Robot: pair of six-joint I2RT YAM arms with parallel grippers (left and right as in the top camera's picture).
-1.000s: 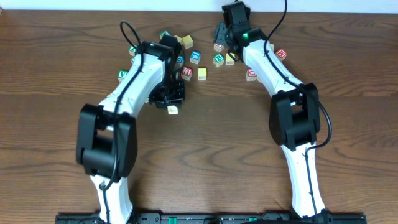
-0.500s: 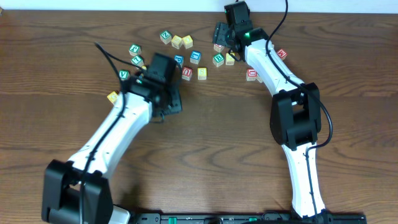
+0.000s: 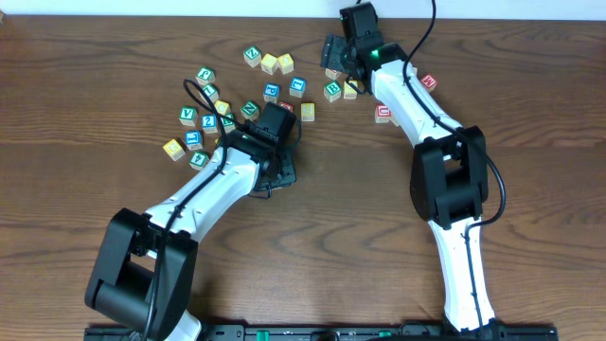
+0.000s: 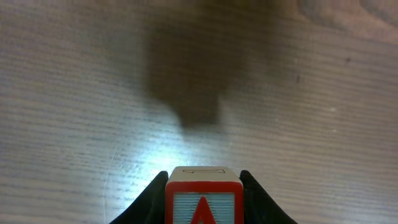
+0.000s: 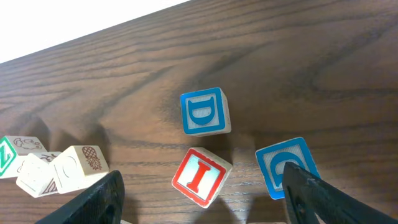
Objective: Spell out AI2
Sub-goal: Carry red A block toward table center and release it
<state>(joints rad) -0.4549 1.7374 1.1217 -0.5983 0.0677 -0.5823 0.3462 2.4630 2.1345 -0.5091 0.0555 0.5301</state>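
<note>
Red A block (image 4: 204, 202) is clamped in my left gripper (image 4: 204, 185), letter toward the wrist camera, over the bare wooden table (image 4: 93, 93). My right gripper (image 5: 202, 190) is spread wide and holds nothing. The red I block (image 5: 200, 176) lies skewed on the table between its fingers. A blue D block (image 5: 205, 112) sits just beyond it, and a pineapple block (image 5: 78, 167) off to one side.
</note>
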